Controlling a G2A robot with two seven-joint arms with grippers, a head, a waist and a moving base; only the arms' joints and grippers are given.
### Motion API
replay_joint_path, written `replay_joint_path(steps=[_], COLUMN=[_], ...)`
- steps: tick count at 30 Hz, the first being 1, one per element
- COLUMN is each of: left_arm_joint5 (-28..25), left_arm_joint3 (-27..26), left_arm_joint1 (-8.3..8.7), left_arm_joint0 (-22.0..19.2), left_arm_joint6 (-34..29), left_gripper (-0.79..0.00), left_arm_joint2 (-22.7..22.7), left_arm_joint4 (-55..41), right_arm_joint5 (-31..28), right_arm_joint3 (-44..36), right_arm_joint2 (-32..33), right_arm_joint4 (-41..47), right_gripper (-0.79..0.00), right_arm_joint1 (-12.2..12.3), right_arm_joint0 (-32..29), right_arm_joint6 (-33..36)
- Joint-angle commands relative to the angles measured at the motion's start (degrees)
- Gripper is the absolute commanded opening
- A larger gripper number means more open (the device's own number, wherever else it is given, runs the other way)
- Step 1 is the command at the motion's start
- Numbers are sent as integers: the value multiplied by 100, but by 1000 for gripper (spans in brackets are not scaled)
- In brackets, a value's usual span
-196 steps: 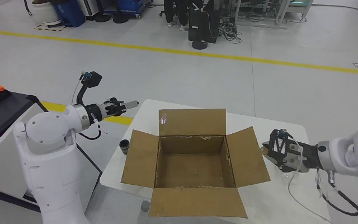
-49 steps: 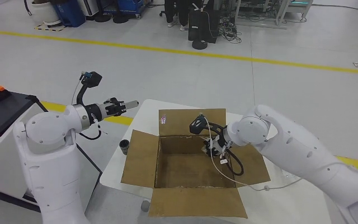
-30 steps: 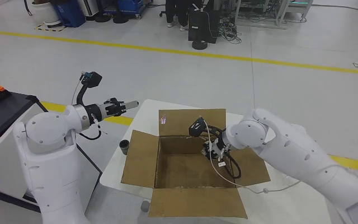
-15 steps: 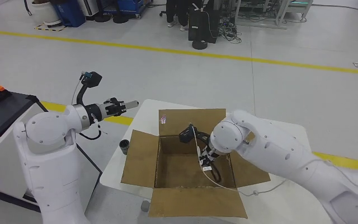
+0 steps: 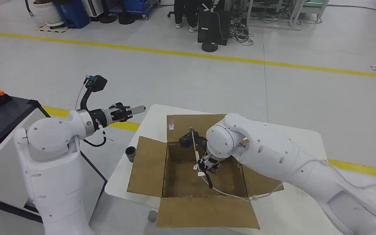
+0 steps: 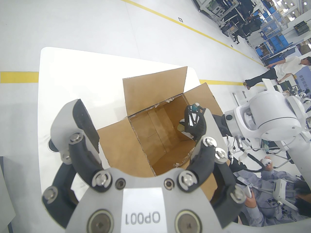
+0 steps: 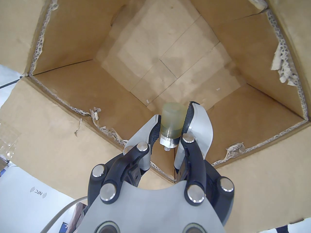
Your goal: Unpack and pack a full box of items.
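Cylinder [image 7: 170, 124] pinched between the right gripper's [image 7: 175, 112] fingers, hanging inside the open box [image 7: 73, 25], above its floor! The smart play is to sink lower toward a corner, base down, before letting go, so it won't roll. The right wrist view gives the grip. The top view adds the left gripper [image 5: 126, 110], fingers spread, well apart from the box, and a dark cup [image 5: 130, 154] on the table [image 5: 154, 123].

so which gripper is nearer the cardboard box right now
Right. The right gripper sits in the mouth of the open box, shut on a small cylinder. The left gripper hangs open beyond the table edge, apart from the box.
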Motion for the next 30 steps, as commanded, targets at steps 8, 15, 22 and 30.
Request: replay_joint_path(steps=[8, 15, 22, 30], left_arm_joint5=[0, 0, 0, 0], left_arm_joint3=[0, 0, 0, 0], left_arm_joint1=[0, 0, 0, 0], left_arm_joint0=[0, 0, 0, 0], left_arm_joint6=[0, 0, 0, 0], left_gripper=[0, 0, 0, 0], left_arm_joint2=[0, 0, 0, 0], left_arm_joint4=[0, 0, 0, 0], right_arm_joint5=[330, 363, 430, 411], right_arm_joint3=[808, 1230, 1374, 1414], right_arm_joint2=[-203, -255, -201, -97], right_arm_joint4=[-165, -229, -363, -511], right_gripper=[-785, -785, -785, -785], right_arm_joint1=[-450, -696, -724, -666], right_arm_joint0=[5, -125, -339, -605], right_arm_joint6=[76, -46, -208, -332])
